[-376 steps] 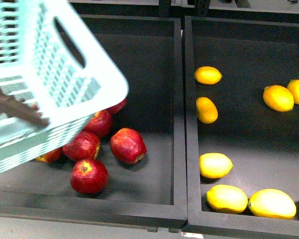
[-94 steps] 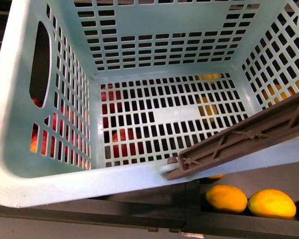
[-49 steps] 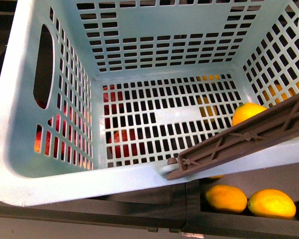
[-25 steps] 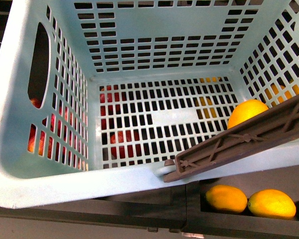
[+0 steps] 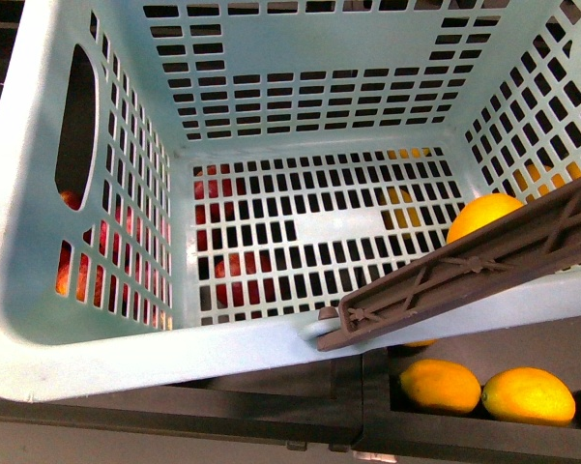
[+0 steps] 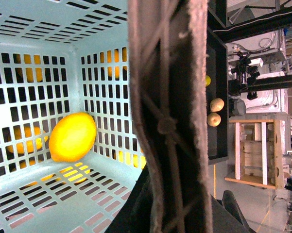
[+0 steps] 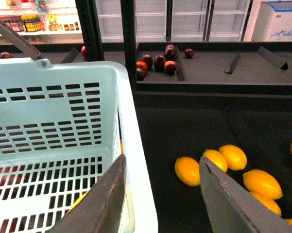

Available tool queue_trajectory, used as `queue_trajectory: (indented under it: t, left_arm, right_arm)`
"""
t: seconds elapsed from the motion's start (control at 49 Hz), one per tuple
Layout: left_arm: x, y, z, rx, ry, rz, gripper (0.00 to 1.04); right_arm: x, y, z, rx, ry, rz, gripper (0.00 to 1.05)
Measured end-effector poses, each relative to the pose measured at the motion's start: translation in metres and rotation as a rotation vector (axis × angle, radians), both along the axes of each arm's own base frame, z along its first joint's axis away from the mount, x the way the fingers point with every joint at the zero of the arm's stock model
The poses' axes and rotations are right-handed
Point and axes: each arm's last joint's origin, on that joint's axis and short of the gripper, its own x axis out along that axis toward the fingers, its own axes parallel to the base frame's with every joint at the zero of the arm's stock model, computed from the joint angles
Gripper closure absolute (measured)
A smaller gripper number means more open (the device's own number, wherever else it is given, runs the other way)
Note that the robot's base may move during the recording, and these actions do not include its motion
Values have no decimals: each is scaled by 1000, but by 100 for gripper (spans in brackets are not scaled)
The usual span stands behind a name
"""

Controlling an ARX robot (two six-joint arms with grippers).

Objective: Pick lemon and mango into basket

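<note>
The teal slotted basket (image 5: 271,58) fills the front view, hanging over the dark bins. One plump yellow-orange lemon (image 5: 481,215) lies on its floor at the right wall, partly behind the brown handle (image 5: 464,269). The left wrist view shows that lemon (image 6: 73,137) in a corner, with my left gripper (image 6: 167,208) shut on the handle (image 6: 167,97). My right gripper (image 7: 161,165) is open and holds nothing. One finger is over the basket (image 7: 53,97) and the other over the fruit bin. An elongated mango (image 5: 528,394) lies at the bin's front edge.
Red apples (image 5: 237,280) show through the basket floor in the left bin. Several yellow-orange fruits (image 7: 189,171) lie loose in the right bin beside the basket. A black divider wall (image 5: 372,387) separates the bins. A farther bin holds dark red fruits (image 7: 158,60).
The basket swung from the left to fill the view. About a second ago a lemon appeared inside at the right wall; since then it has barely shifted.
</note>
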Motion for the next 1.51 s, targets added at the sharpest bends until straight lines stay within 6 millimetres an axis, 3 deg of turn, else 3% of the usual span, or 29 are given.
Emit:
queue_trajectory:
  t: [0.388, 1.509]
  left_arm:
    - [-2, -2, 0, 0, 0, -10, 100]
    - [0, -1, -1, 1, 3, -2, 100]
  right_arm:
    - [0, 0, 0, 0, 1, -4, 7]
    - [0, 0, -1, 0, 2, 1, 9]
